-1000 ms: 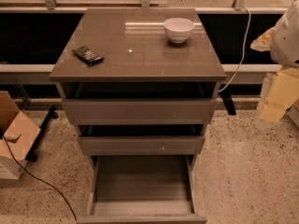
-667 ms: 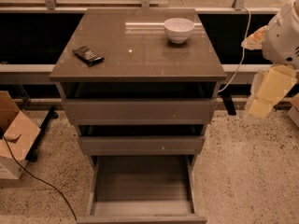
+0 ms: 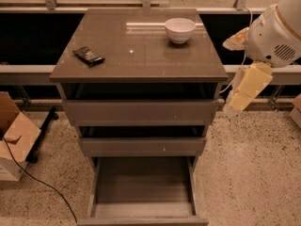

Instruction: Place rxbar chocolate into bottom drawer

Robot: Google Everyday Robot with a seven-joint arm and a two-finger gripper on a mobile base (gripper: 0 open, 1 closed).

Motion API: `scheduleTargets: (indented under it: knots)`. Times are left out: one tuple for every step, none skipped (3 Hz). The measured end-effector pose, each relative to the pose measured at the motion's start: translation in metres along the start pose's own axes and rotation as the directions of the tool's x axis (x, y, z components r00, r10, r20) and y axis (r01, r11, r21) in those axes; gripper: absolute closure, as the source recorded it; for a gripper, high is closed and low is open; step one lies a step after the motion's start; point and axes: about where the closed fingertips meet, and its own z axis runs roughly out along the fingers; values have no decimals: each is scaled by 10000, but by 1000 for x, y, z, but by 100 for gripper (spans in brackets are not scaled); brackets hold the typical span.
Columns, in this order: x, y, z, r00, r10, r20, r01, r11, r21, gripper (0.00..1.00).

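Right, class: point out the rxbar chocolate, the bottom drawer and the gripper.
rxbar chocolate (image 3: 88, 55), camera view, middle of the dark wrapper.
bottom drawer (image 3: 143, 182), camera view, its bare grey floor.
gripper (image 3: 234, 105), camera view, lower tip, hanging right of the cabinet (image 3: 141, 65).

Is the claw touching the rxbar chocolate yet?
Apart. The camera view shows the claw hanging right of the cabinet; the rxbar chocolate lies far off, near the top's left edge.
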Motion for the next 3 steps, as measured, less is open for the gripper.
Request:
scheduleTargets:
  knots:
    - [-16,-12,17,9988,-399,270,399,9992,-19,0]
    - [-35,-30,36,9952,-824,524,831,9965,-118,0]
    - [-52,-48,57,9906,-1183,692,1206,9923,-293,0]
